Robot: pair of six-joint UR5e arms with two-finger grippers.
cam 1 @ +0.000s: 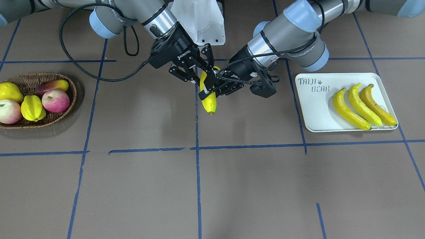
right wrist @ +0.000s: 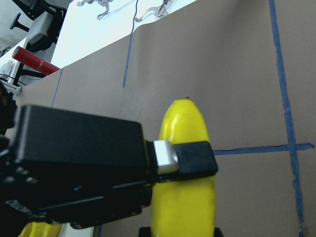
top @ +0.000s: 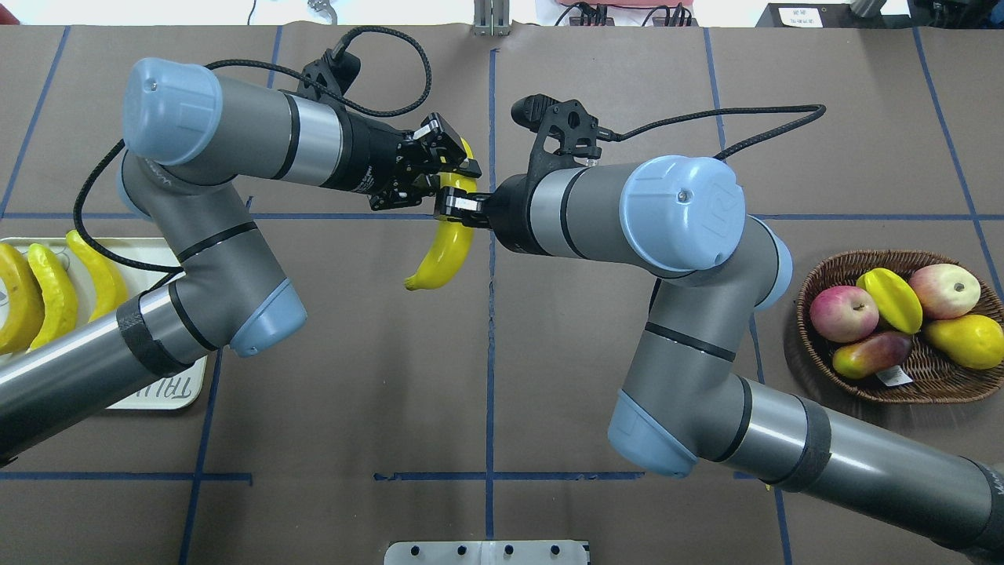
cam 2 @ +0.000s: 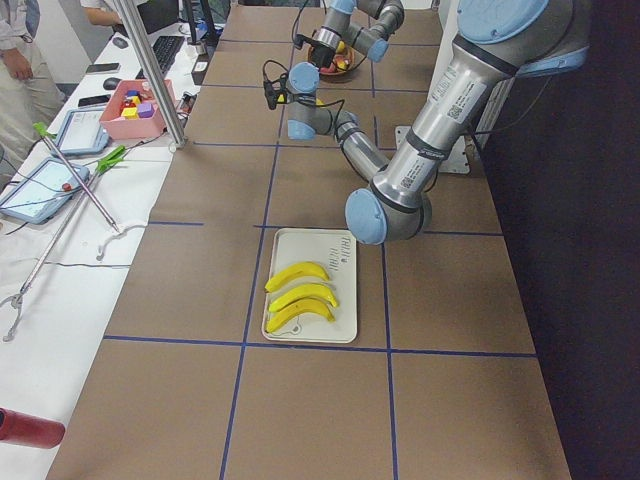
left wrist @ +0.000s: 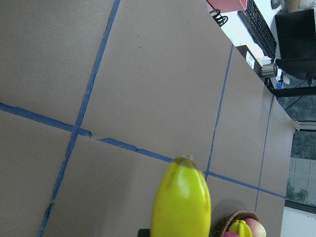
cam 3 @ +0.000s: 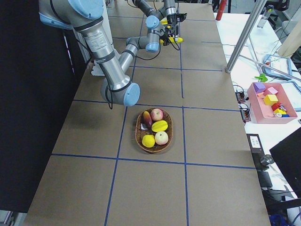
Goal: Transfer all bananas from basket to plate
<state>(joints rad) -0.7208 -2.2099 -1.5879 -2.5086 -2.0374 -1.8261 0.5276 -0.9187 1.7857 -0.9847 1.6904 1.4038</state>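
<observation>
— Where is your banana (cam 1: 210, 105) now?
— Look above the middle of the table (cam 1: 252, 186), slightly nearer the edge opposite the robot: it hangs tip-down, clear of the surface. Your left gripper (cam 1: 211, 91) is clamped across its middle.
— And your right gripper (cam 1: 206, 75)?
— It straddles the banana's upper end; whether it presses on it, you can't tell.
— The others?
— You have three bananas (cam 1: 361, 105) side by side on the plate (cam 1: 315, 111) toward the table's left end, the brownish one nearest that end. Your basket (cam 1: 65, 112), toward the right end, holds a starfruit (cam 1: 32, 108), a pear (cam 1: 10, 92) and apples (cam 1: 55, 100)
</observation>
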